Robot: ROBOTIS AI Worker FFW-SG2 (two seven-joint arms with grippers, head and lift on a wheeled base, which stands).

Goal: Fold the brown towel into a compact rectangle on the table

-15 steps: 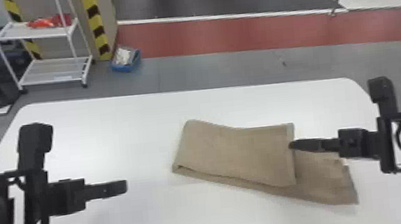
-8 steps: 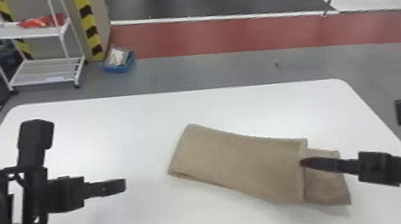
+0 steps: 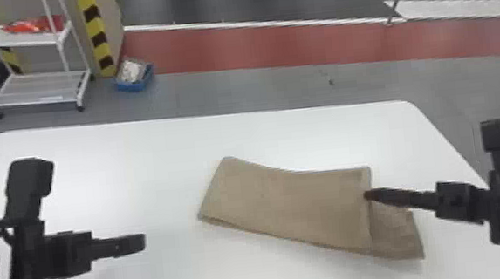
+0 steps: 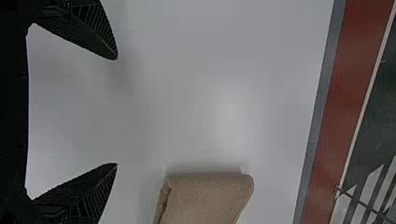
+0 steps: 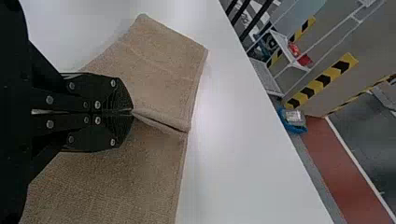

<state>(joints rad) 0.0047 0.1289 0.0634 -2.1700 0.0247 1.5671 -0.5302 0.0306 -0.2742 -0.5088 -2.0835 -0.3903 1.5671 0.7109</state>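
Pincer on the R arm (image 5: 132, 112), two flat black fingers, is closed, w/ the top layer's free edge of the brown, soft-napped cloth towel (image 3: 286, 208) nipped at its tips. From where I'm standing the towel's a folded strip, R of centre on the white, smooth-topped table (image 3: 133, 161); bottom layer pokes out past that edge, R side. To do this well, I'd say: shallow pinch, ease the edge toward the R end till layers line up, lay it low, let go w/o dragging. L pincer (image 4: 116, 111), same black type, is wide apart w/ nothing in it, off the cloth's L end. R wrist view gives the nipped ridge close up; head view, whole outline & uneven overlap; L wrist view, the folded end.
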